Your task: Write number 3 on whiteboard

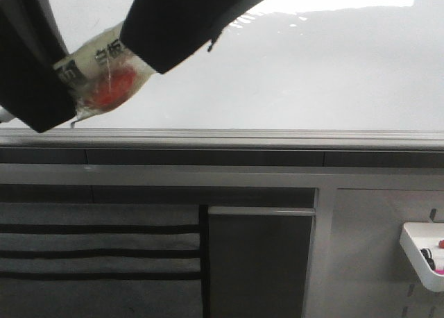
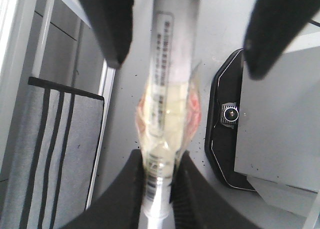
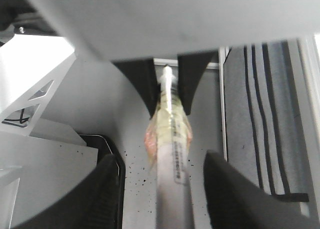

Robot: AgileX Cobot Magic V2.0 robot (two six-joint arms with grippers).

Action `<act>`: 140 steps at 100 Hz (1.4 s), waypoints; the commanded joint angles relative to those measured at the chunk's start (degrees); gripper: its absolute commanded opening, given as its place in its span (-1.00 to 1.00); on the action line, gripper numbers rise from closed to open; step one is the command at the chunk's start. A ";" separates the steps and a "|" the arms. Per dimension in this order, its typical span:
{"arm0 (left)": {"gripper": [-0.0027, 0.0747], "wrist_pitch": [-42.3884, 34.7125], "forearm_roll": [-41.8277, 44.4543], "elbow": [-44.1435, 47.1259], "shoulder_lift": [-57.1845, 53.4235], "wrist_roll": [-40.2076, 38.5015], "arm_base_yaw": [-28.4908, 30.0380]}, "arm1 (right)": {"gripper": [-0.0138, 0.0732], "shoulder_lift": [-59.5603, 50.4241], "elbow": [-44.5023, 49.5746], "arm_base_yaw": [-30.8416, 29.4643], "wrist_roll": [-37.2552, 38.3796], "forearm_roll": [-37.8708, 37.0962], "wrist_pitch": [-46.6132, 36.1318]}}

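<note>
The whiteboard (image 1: 312,75) fills the upper front view, glossy white with a bright light patch. The number 3 is out of view. At the top left a marker (image 1: 104,75), wrapped in clear tape over something red, sits between two black arms. My left gripper (image 2: 160,161) is shut on one end of the marker (image 2: 167,89). My right gripper (image 3: 162,161) is open, its fingers standing apart on either side of the marker's barrel (image 3: 170,159) without touching it. Each wrist view shows the other gripper at the marker's far end.
A grey metal edge strip (image 1: 222,137) runs below the board. A small white tray (image 1: 423,252) with pens hangs at the lower right. A grey striped cloth (image 1: 97,255) lies at the lower left. A black device (image 2: 225,124) sits on the speckled floor.
</note>
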 commanded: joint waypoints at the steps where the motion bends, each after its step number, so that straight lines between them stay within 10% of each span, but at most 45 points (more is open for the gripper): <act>1: -0.98 -1.65 -1.13 -1.92 -1.46 -0.15 -0.49 | -0.02 -1.13 -1.97 0.02 -0.87 2.54 -2.22; 67: -0.96 -3.51 -1.13 -1.92 -1.46 -0.26 -0.49 | -0.71 -1.03 -1.97 0.02 -0.87 2.54 -2.01; 101: 0.10 -9.06 -0.87 -2.31 -4.47 -0.95 0.03 | -0.72 -1.57 -1.97 0.02 -0.57 0.82 -3.12; 140: 0.13 -9.09 -0.76 -2.77 -16.53 -11.14 13.40 | -0.72 -15.40 -1.97 -9.16 31.06 -19.72 -8.70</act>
